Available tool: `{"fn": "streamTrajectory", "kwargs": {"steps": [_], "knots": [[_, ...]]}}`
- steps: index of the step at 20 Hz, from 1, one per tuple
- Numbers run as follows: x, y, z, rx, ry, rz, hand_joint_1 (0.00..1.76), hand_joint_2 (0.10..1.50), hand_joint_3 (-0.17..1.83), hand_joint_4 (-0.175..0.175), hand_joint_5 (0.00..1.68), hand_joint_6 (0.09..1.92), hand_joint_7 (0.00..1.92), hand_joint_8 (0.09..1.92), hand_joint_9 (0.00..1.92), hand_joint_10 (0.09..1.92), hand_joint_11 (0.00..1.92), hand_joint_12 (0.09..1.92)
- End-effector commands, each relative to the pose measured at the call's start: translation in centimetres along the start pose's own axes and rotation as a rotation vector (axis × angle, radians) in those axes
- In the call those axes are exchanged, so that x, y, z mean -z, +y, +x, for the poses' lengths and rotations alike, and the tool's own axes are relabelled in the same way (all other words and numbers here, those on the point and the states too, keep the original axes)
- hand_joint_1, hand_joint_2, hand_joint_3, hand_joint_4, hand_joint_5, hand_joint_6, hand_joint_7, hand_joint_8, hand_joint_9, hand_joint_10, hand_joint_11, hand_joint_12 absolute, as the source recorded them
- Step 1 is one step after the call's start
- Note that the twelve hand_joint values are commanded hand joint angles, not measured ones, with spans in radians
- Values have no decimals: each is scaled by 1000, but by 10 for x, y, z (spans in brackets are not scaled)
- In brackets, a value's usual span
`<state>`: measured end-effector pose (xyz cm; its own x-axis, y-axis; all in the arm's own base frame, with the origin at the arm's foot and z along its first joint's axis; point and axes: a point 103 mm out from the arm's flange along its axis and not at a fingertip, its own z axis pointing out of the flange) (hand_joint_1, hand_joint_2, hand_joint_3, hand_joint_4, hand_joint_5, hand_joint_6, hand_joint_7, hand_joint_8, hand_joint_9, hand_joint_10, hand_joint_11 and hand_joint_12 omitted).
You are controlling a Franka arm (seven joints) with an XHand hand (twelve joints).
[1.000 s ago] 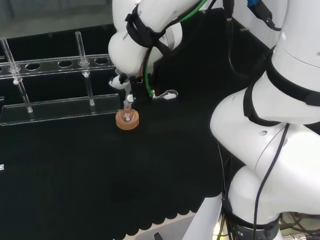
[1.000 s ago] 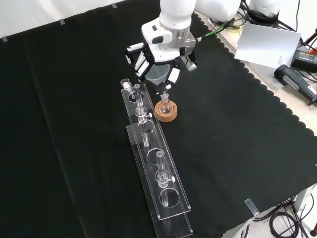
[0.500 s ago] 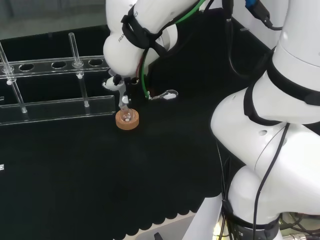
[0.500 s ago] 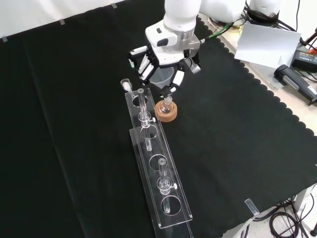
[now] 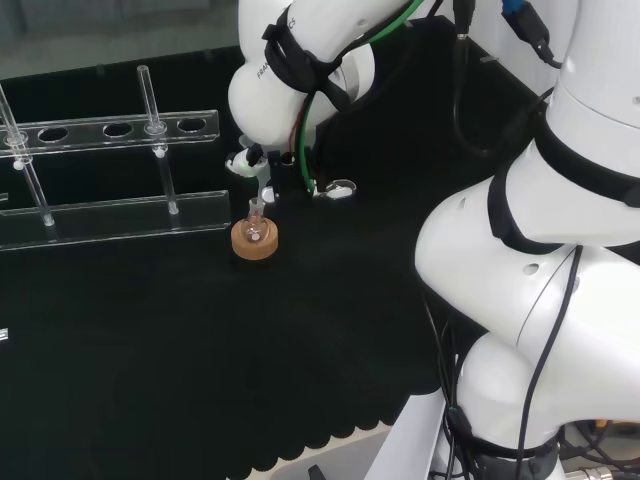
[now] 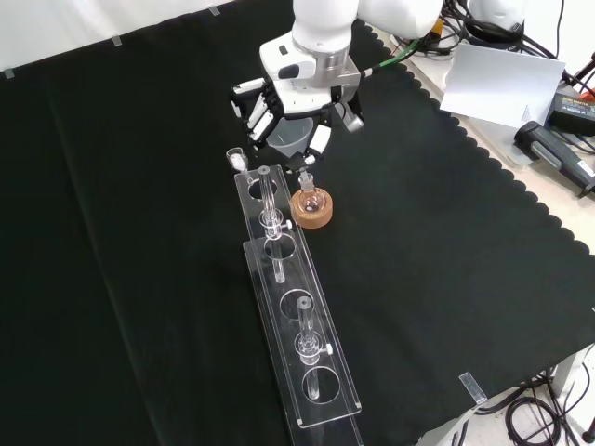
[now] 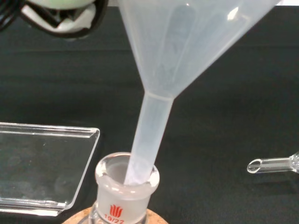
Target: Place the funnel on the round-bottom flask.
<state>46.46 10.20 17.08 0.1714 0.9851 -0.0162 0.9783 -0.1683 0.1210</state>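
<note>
The hand reaches in from the top of the front view with its black and white fingers curled around the cone of a translucent funnel, gripping it above the bench. In the wrist view the funnel's narrow stem slants down into the ground-glass neck of the round-bottom flask, its tip just inside the mouth and resting against the inner edge of the rim; the cone stands well above the neck and is tilted, not seated. The round-bottom flask sits upright in a cork ring stand on the black cloth, just beside the far end of a long clear plastic test-tube rack that runs down the front view and holds a few thin glass tubes. In the head view the hand hangs just above the flask and its cork ring, with the rack to the left. A small glass tube lies on the cloth near the flask in the wrist view.
</note>
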Motion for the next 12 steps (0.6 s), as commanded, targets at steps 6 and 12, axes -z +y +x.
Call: {"fn": "streamTrajectory", "kwargs": {"steps": [6,12], "knots": [[-7,-1,5,18,13,13,1061,734,671,175,1079,998,1332,896,1264,259,154,1583],[-13,-5,8,15,20,22,1062,731,676,175,1080,998,1334,895,1265,258,155,1583]]}}
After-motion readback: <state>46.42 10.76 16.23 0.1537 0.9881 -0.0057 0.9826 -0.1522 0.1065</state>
